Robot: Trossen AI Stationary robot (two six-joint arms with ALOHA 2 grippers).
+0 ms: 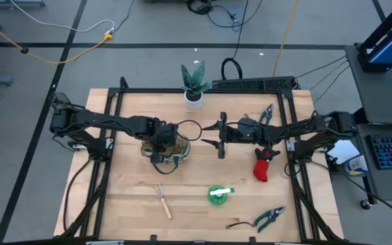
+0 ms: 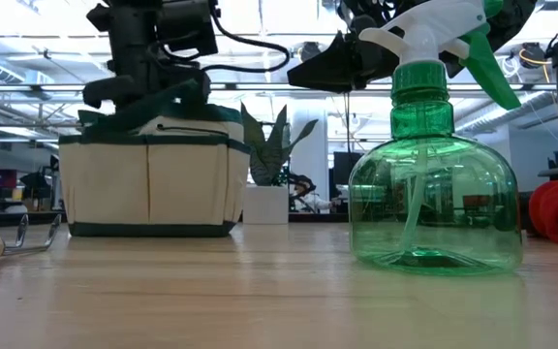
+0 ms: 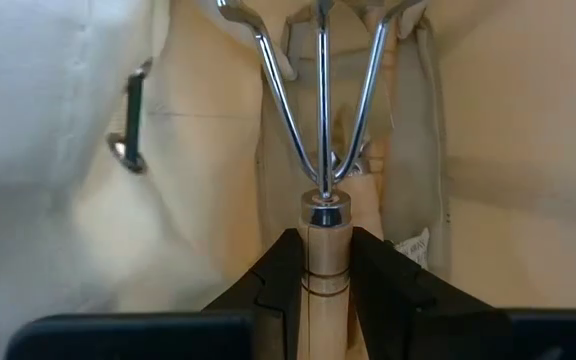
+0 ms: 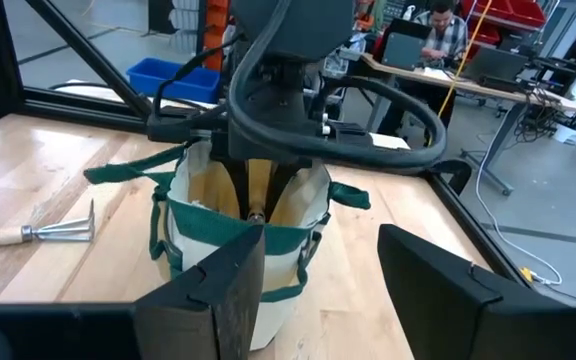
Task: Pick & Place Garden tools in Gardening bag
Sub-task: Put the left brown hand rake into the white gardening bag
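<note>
From above, the left gripper (image 1: 163, 141) reaches down into the gardening bag (image 1: 175, 151) at table centre; the right gripper (image 1: 221, 135) waits just right of it, jaws spread and empty. The left wrist view shows fingers (image 3: 280, 275) clamping a mini rake (image 3: 323, 215) inside the bag.

A green plant (image 1: 194, 76) in a white pot (image 1: 194, 99) is standing upright near the far edge of the light wooden table (image 1: 128, 211), and a clear green spray bottle (image 2: 434, 184) with a white trigger head is sitting upright on the boards, filling much of the low view. Beyond the table, a keyboard (image 1: 390, 151) is lying on a side desk, yellow and black cables (image 1: 67, 51) are trailing across the grey floor, and a person (image 4: 440, 30) is sitting at a desk with a laptop in the room behind.
</note>
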